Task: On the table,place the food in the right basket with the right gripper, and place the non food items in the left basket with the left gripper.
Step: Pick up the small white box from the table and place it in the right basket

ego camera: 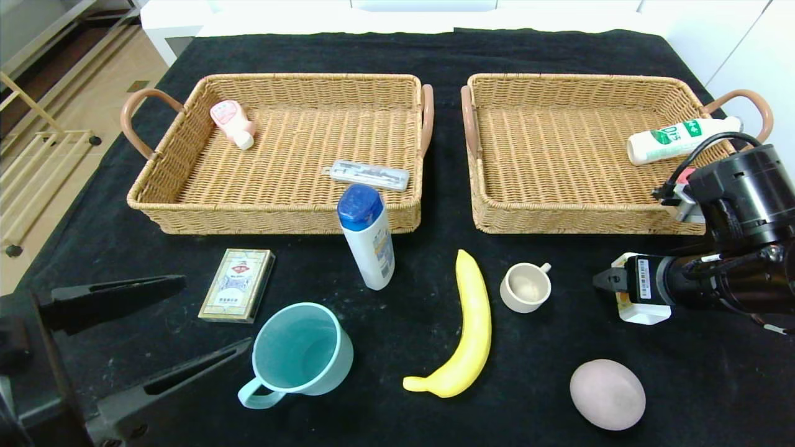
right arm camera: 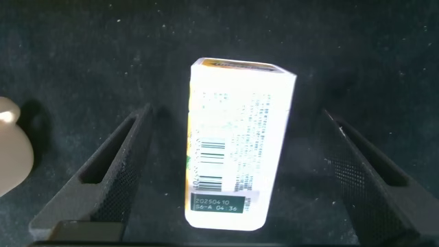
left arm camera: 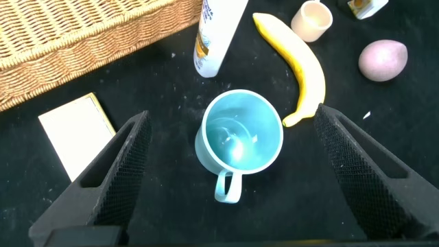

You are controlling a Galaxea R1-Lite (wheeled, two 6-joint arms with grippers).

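Black-clothed table [ego camera: 397,56] is barely sorted: four items sit in baskets, while left gripper [left arm camera: 233,165], spread, straddles teal mug [ego camera: 301,351] at seven o'clock and right gripper [right arm camera: 236,171], spread, brackets juice carton [right arm camera: 236,158] at four o'clock.

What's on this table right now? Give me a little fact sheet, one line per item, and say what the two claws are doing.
left basket: holds a pink tube and a flat grey pack
right basket: holds a white-green bottle and a pink item
left gripper: open, over teal mug
right gripper: open, around juice carton
still on cloth: card box, blue-capped bottle, banana, beige cup, pinkish ball
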